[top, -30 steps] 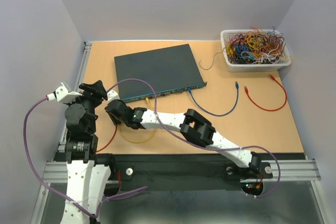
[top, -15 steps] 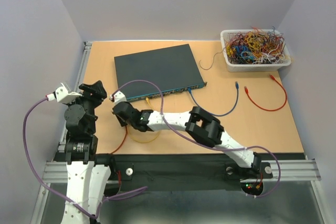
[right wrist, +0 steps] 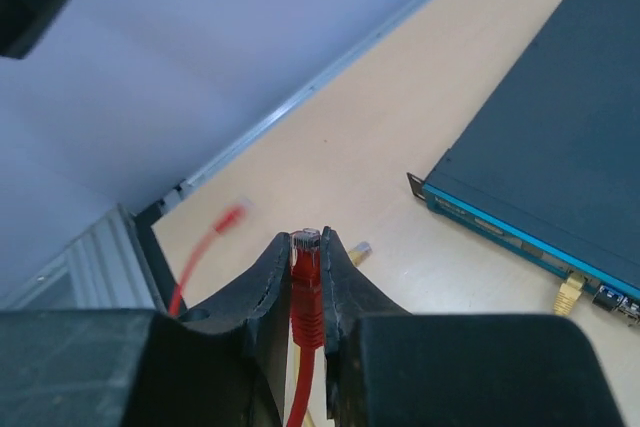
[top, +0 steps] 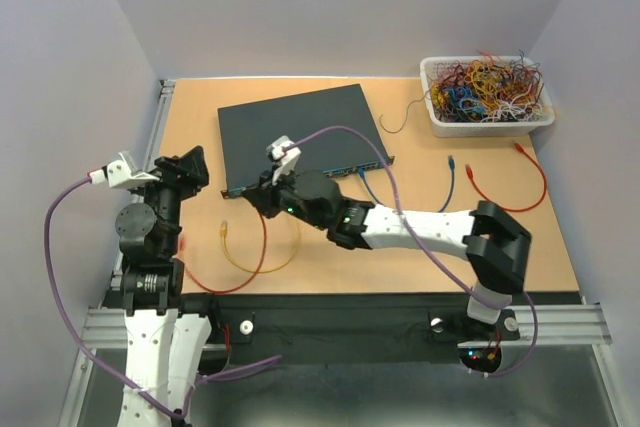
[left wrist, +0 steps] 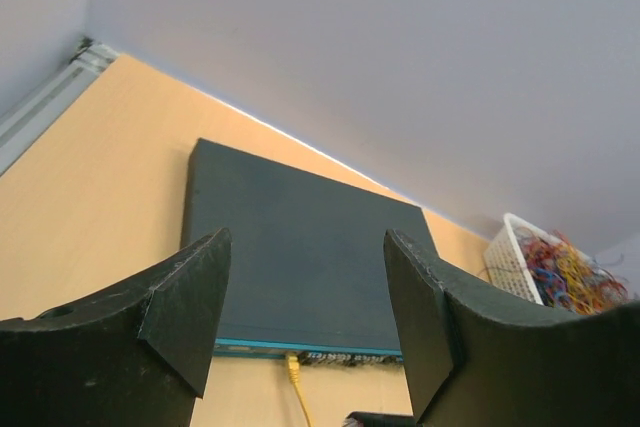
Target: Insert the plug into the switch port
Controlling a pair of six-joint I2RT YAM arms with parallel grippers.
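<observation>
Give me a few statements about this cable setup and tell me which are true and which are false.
1. The right gripper is shut on a red plug. True.
2. The left gripper is clamped on something. False: it is open and empty.
3. A yellow cable is plugged into the switch. True.
4. The basket of wires sits on top of the switch. False: the basket stands on the table, apart from the switch.

Matt switch box (top: pixel 295 132), glossy plastic plug (right wrist: pixel 306 247)
</observation>
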